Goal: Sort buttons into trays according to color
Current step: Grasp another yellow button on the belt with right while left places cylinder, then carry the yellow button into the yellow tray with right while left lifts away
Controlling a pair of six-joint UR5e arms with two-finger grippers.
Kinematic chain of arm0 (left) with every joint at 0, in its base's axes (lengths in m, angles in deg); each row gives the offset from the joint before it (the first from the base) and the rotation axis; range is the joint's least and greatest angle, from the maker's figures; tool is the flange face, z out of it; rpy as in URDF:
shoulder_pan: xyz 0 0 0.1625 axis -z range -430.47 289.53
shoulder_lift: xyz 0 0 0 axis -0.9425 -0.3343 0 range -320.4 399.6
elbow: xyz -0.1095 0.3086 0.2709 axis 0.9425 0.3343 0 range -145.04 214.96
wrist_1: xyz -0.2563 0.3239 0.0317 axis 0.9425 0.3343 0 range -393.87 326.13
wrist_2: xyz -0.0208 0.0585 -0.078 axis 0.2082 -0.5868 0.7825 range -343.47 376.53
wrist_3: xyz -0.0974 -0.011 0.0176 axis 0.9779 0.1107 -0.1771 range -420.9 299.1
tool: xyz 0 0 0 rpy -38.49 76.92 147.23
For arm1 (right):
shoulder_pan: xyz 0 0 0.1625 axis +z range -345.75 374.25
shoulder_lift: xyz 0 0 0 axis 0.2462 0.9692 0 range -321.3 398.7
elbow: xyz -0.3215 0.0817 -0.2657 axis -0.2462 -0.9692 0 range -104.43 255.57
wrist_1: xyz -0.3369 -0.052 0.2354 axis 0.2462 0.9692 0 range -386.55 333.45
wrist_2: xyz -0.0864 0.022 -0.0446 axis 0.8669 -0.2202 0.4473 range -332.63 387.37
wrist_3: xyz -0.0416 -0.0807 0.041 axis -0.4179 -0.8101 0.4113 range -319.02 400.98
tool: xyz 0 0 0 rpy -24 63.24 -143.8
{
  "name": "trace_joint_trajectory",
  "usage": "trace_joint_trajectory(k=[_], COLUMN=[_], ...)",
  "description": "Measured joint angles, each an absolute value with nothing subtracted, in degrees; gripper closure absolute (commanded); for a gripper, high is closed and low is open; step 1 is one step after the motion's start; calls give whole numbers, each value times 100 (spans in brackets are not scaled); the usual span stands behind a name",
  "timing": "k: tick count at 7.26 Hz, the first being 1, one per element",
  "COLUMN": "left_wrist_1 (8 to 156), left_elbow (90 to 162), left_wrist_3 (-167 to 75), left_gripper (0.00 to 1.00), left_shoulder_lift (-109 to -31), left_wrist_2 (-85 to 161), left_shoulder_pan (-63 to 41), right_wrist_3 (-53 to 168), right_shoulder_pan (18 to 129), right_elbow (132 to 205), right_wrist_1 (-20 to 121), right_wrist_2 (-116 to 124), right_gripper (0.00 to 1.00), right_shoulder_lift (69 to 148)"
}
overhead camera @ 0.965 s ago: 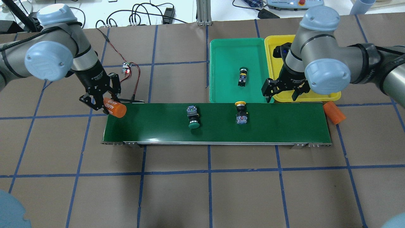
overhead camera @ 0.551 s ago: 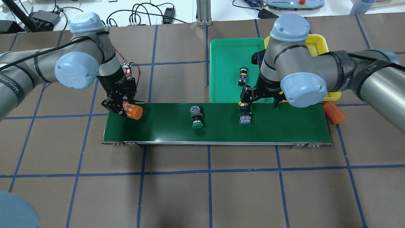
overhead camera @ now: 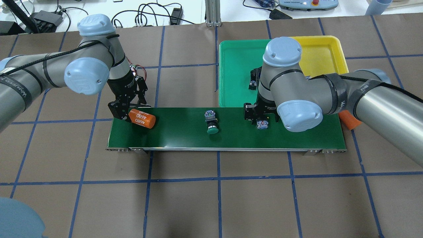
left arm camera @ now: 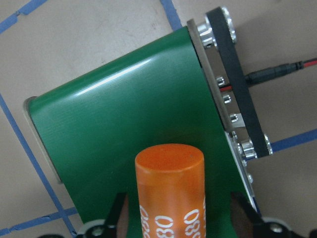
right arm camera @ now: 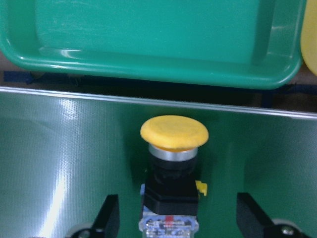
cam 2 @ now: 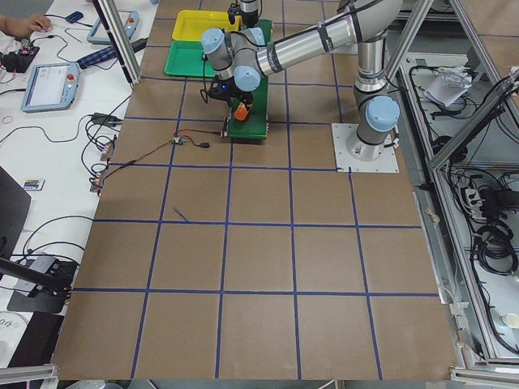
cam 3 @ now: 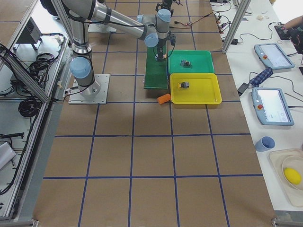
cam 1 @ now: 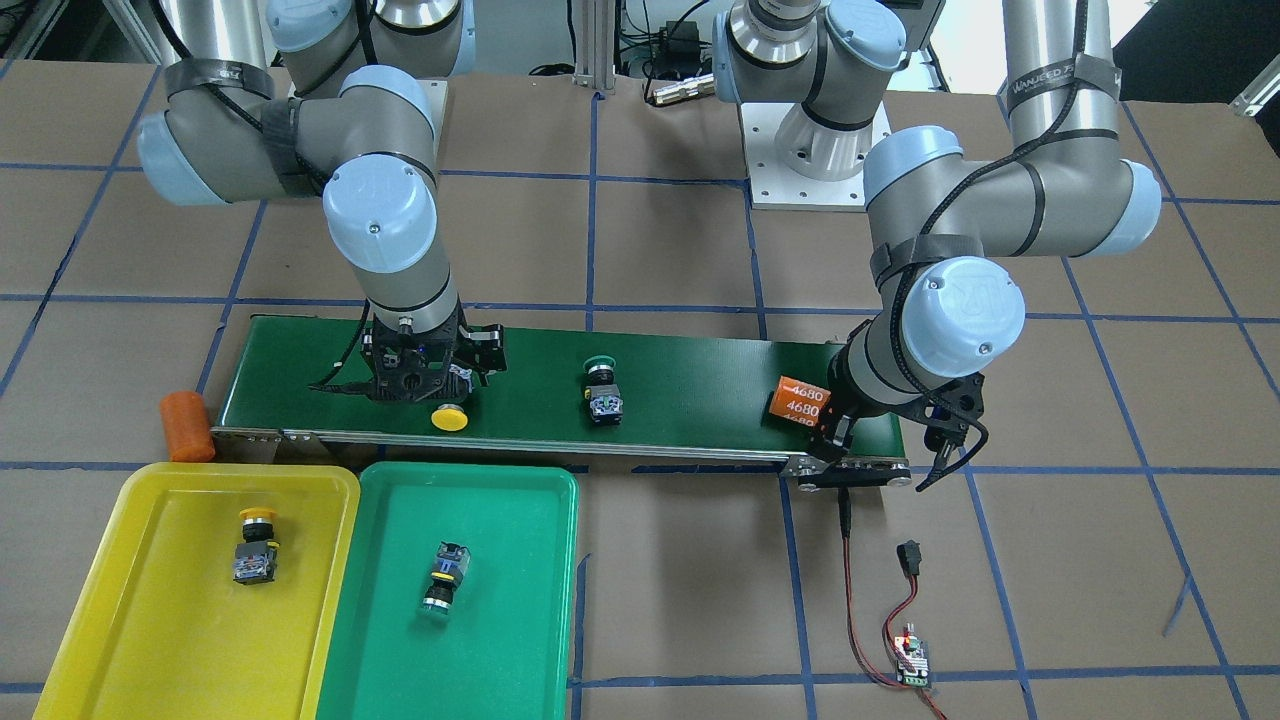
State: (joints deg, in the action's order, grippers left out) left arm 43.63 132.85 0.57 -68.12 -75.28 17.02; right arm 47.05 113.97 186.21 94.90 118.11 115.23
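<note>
A yellow button (cam 1: 448,418) lies on the dark-green belt (cam 1: 700,380). My right gripper (cam 1: 430,385) is open and low over it, a finger on each side, as the right wrist view (right arm camera: 173,134) shows. A green button (overhead camera: 211,124) lies mid-belt. The yellow tray (cam 1: 150,620) holds one yellow button (cam 1: 255,545). The green tray (cam 1: 500,620) holds one green button (cam 1: 443,578). My left gripper (overhead camera: 130,110) is open around an orange 4680 cylinder (overhead camera: 142,118) that lies on the belt's left end; the left wrist view (left arm camera: 169,188) shows gaps beside it.
A second orange cylinder (overhead camera: 348,119) lies on the table off the belt's right end, next to the yellow tray. A small circuit board (cam 1: 912,655) with red and black wires sits beyond the belt's left end. Blue tape lines cross the brown table.
My left gripper carried the orange cylinder right onto the belt's end and opened. My right gripper moved left from the yellow tray down over the yellow button. Both belt buttons drifted slightly right.
</note>
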Motion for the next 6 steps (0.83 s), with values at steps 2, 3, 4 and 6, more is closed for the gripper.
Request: trace_joint_trajectory(k=[2, 3, 4, 6], left_wrist_1=[4534, 4723, 5145, 6338], left_elbow=[13055, 12837, 12503, 11686], left_wrist_3=[-1207, -1868, -2537, -4472], left_gripper=[0, 0, 0, 0], left_shoulder_lift=[-6538, -6378, -6223, -6150], left_wrist_2=[-8079, -8035, -7775, -7387], left_shoulder_pan=[1702, 1709, 1712, 1741], right_wrist_3=[4598, 4548, 4454, 4003], right_shoulder_pan=[11369, 11313, 11169, 10454], right_elbow=[18733, 18716, 18634, 18110], right_wrist_1=[9724, 9754, 9753, 9676], right_wrist_2=[11864, 11875, 11898, 11923], right_gripper=[97, 96, 95, 92], right_shoulder_lift=[11526, 11530, 11533, 11413])
